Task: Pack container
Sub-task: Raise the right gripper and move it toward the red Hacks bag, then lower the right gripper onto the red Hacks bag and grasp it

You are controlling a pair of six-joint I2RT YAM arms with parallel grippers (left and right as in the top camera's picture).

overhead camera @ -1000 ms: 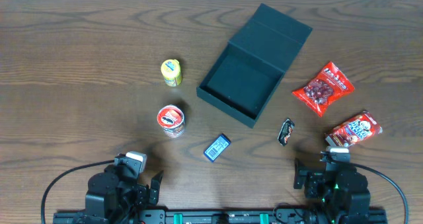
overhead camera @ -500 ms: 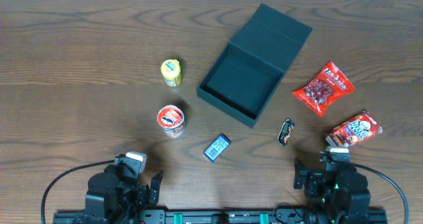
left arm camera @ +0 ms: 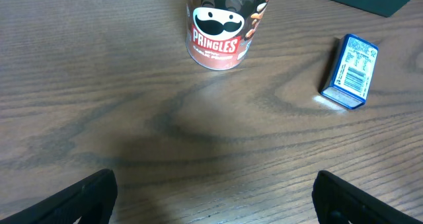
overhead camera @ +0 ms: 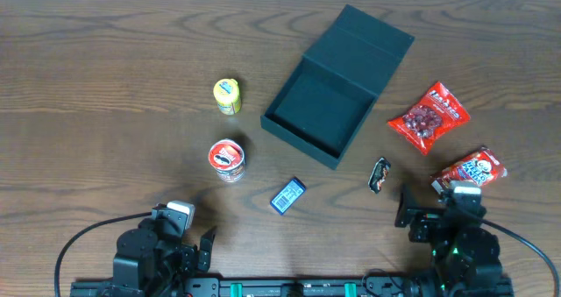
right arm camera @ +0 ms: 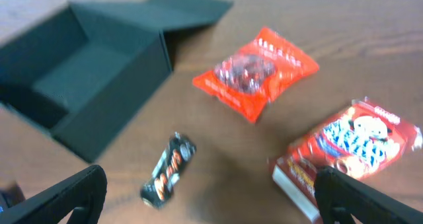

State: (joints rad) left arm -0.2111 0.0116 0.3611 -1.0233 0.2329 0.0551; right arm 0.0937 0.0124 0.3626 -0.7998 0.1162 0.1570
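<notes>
Left pincer point(left arm camera: 215, 197) and right pincer point(right arm camera: 211, 194) gape apart; the dark matte square container point(overhead camera: 320, 106) lies open.

Overhead cam looks straight down on whole table point(overhead camera: 105, 52), near edge at bottom. Left wrist cam: low, close, facing far; shares chip can point(left arm camera: 227, 26) & blue packet point(left arm camera: 350, 72) w/ overhead. Right wrist cam: low, facing far, blurry; shares box point(right arm camera: 73, 85) & red bag point(right arm camera: 258, 72) w/ overhead.
</notes>
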